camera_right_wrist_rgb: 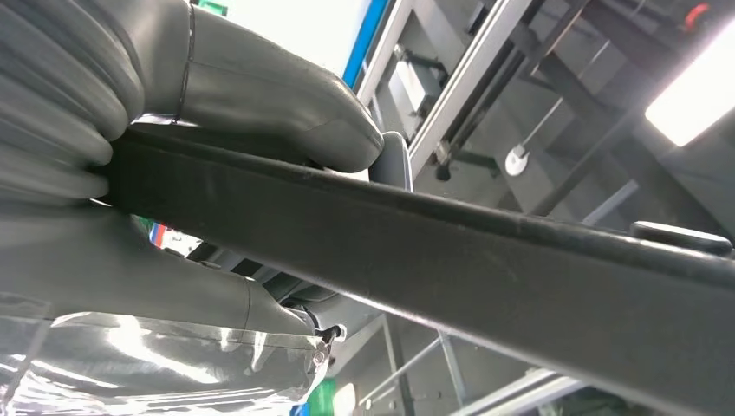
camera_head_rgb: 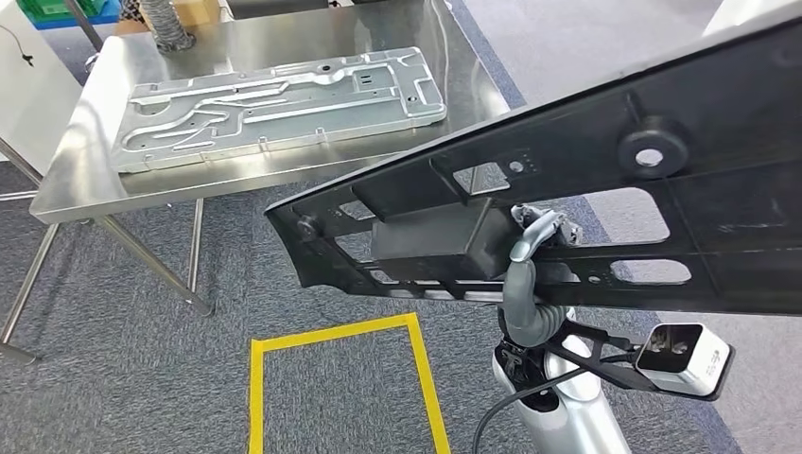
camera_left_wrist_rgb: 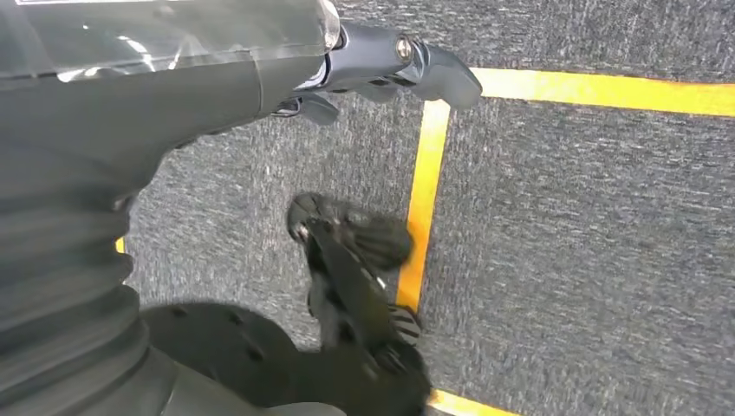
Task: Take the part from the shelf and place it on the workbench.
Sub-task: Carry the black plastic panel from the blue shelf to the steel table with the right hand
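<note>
The right robot hand grips a long black part by its lower edge and holds it up in the air, well above the floor. The part is a flat moulded panel with slots, ribs, a round boss and a boxy block on its near face; it runs at a slant across the head view, its narrow end low and pointing toward the table, its wide end high on the right. In the right wrist view the thick grey thumb presses on one face of the part's edge and the rest of the robot hand closes on the other face, so the edge is clamped between them.

The part's low end hangs just off the table's near edge, over the carpet, not touching the table. On the steel table lies a silver stamped plate, flat, taking up most of the top. At the table's far side a blue bin with something green in it stands beyond the edge; what it holds cannot be told.

On the grey carpet below the part a yellow tape outline marks a rectangle.

The left robot hand hangs over the carpet near the yellow tape, holding nothing; its fingers are spread open.
</note>
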Tool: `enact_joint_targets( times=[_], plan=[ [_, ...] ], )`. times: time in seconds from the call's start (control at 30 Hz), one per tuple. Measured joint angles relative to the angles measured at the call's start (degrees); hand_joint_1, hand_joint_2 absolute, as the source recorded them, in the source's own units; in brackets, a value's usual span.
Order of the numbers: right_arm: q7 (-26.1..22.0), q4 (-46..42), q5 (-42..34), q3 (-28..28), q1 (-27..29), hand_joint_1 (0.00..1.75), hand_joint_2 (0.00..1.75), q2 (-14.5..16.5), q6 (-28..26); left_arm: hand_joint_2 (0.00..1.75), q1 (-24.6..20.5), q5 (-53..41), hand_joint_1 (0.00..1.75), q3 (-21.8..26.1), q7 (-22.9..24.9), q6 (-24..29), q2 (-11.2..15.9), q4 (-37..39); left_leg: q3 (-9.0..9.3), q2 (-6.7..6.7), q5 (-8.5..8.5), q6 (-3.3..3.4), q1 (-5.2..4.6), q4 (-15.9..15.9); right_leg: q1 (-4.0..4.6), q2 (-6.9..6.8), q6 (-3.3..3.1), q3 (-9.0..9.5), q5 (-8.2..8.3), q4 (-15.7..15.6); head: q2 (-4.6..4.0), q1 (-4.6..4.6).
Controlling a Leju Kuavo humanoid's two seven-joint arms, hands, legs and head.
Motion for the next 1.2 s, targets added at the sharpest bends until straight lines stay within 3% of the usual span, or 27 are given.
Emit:
enact_joint_targets(
  times=[0.03,0.07,0.13,0.2,0.33,0.37,0.4,0.47,0.53,0.57,0.63,0.7,0.73,0.83,0.9,1.0,1.07,1.1,1.2],
  plan=[
    [0.0,0.0,0.0,0.1,0.0,1.75,1.75,0.0,-0.4,1.75,0.1,0.0,0.0,0.0,0.0,0.0,0.0,0.0,-1.13,0.0,-0.11,0.21,-0.08,0.2,0.2,0.11,-0.08,0.5,-0.42,0.0,-0.01,0.0],
    [0.0,0.0,0.1,0.2,0.0,1.75,1.75,0.0,-0.9,1.75,0.2,0.0,0.0,0.0,0.0,0.0,0.0,0.0,-1.29,0.0,1.2,0.57,-0.24,-1.5,0.4,0.2,-0.11,1.08,-0.84,0.0,-0.01,0.0],
    [0.0,-0.1,0.3,0.5,0.0,1.75,1.75,0.0,-1.7,1.75,0.3,0.0,0.0,0.0,-0.1,0.0,0.1,0.0,0.38,-0.05,6.78,1.71,-0.8,-8.5,0.73,0.24,-0.06,2.3,-1.7,0.0,-0.01,0.01],
    [0.0,-0.2,0.8,0.7,0.2,1.75,1.75,0.0,-2.5,1.75,0.3,0.0,0.0,0.0,-0.2,0.0,0.3,0.0,1.79,-0.18,9.56,2.56,-1.46,-13.5,0.84,0.37,0.38,3.03,-2.43,-0.2,0.0,0.01],
    [0.0,-1.1,1.9,0.9,0.8,1.75,1.75,-0.2,-3.2,1.75,0.5,0.1,0.0,0.0,-0.4,0.1,0.3,0.0,3.61,-0.3,10.36,3.63,-1.43,-16.0,0.79,0.43,1.82,3.51,-2.54,1.3,0.01,0.0],
    [0.0,-1.3,2.1,0.9,0.8,1.75,1.75,-0.2,-3.4,1.75,0.4,0.2,0.0,0.0,-0.4,0.1,0.2,0.0,4.31,-0.27,10.46,3.82,-1.28,-16.3,0.75,0.4,2.15,2.98,-3.29,2.7,0.01,0.01],
    [0.0,-1.4,2.1,0.9,0.7,1.75,1.75,-0.2,-3.6,1.75,0.3,0.2,0.0,0.0,-0.4,0.2,0.2,0.0,4.91,-0.24,10.45,3.92,-1.15,-16.5,0.64,0.36,2.45,1.69,-4.49,5.1,0.01,0.01],
    [0.0,-1.0,1.4,0.7,0.3,1.75,1.75,-0.3,-3.8,1.75,0.1,0.2,0.0,0.1,-0.3,0.2,0.2,0.0,5.41,-0.24,9.96,3.97,-1.15,-16.5,0.29,0.33,3.01,-2.71,-7.36,11.8,0.01,0.02],
    [0.1,0.1,0.4,-0.3,-0.3,1.75,1.75,-0.4,-3.7,1.75,0.1,0.2,0.0,0.1,-0.2,0.2,0.1,0.0,6.04,-0.28,9.21,3.85,-1.09,-16.5,-0.14,0.3,3.42,-6.34,-8.4,15.2,0.01,0.02],
    [0.2,0.8,0.2,-0.9,-0.7,1.75,1.75,-0.5,-3.7,1.75,0.2,0.2,0.0,0.1,-0.2,0.2,0.1,0.0,6.6,-0.43,8.74,3.72,-1.01,-16.5,-0.34,0.3,3.62,-6.81,-7.33,14.0,0.01,0.02],
    [0.6,1.8,0.3,-1.9,-1.3,1.75,1.75,-0.6,-3.7,1.75,0.2,0.2,0.0,0.1,-0.2,0.2,0.0,0.0,7.86,-0.99,7.64,3.18,-0.84,-16.4,-0.75,0.97,4.01,-5.45,-1.78,6.9,0.0,0.02],
    [0.8,2.5,0.5,-2.5,-1.6,1.75,1.75,-0.6,-3.7,1.75,0.0,0.2,0.0,0.1,-0.1,0.2,-0.1,0.0,8.6,-1.7,6.63,2.42,-0.72,-16.3,-0.68,1.97,3.57,-3.96,1.96,1.4,0.0,0.02],
    [1.0,2.9,0.7,-2.7,-1.7,1.75,1.75,-0.7,-3.6,1.75,-0.1,0.2,0.0,0.1,-0.1,0.2,-0.2,0.0,8.83,-1.94,6.34,2.05,-0.67,-16.2,-0.52,2.24,3.04,-3.68,2.52,0.4,0.01,0.02],
    [1.4,3.4,1.0,-3.0,-2.3,1.75,1.75,-0.7,-3.6,1.75,-0.3,0.3,0.0,0.3,-0.2,0.2,-0.2,0.0,8.95,-2.04,6.24,1.06,-0.6,-14.8,-0.35,1.32,1.3,-2.42,1.63,0.2,0.01,0.02],
    [1.5,3.5,1.1,-3.0,-2.9,1.75,1.75,-0.7,-3.5,1.75,-0.4,0.3,0.0,0.4,-0.2,0.2,-0.2,0.0,6.41,-1.22,5.89,0.7,-0.56,-10.3,-0.43,0.63,0.59,-1.14,0.95,-0.1,0.01,0.01],
    [1.9,3.8,1.2,-3.0,-3.2,1.75,1.75,-0.7,-2.8,1.75,-0.3,0.4,0.0,0.5,-0.3,0.1,-0.3,0.0,-0.57,-0.62,2.42,0.4,-0.52,-1.0,-0.15,0.04,0.13,0.51,-0.61,-0.2,0.01,0.01],
    [2.0,4.0,1.3,-3.0,-3.3,1.75,1.75,-0.7,-2.5,1.75,-0.1,0.4,0.0,0.6,-0.2,0.1,-0.4,0.0,-2.83,-0.58,1.65,0.51,-0.55,-0.8,0.03,-0.02,0.08,1.99,-1.82,-0.2,0.0,0.02],
    [2.0,4.1,1.3,-3.0,-3.3,1.75,1.75,-0.7,-2.4,1.75,0.0,0.4,0.0,0.7,-0.2,0.1,-0.4,0.0,-2.74,-0.54,3.18,0.75,-0.6,-3.3,0.11,-0.04,0.11,2.89,-2.48,-0.2,0.0,0.02],
    [2.0,4.3,1.6,-3.0,-3.4,1.75,1.75,-0.7,-2.1,1.75,0.2,0.4,0.0,0.9,-0.1,0.1,-0.3,0.0,-1.41,-0.15,11.88,1.94,-1.28,-12.7,0.22,-0.09,0.45,4.84,-4.22,-0.4,-0.01,0.02]
  ],
)
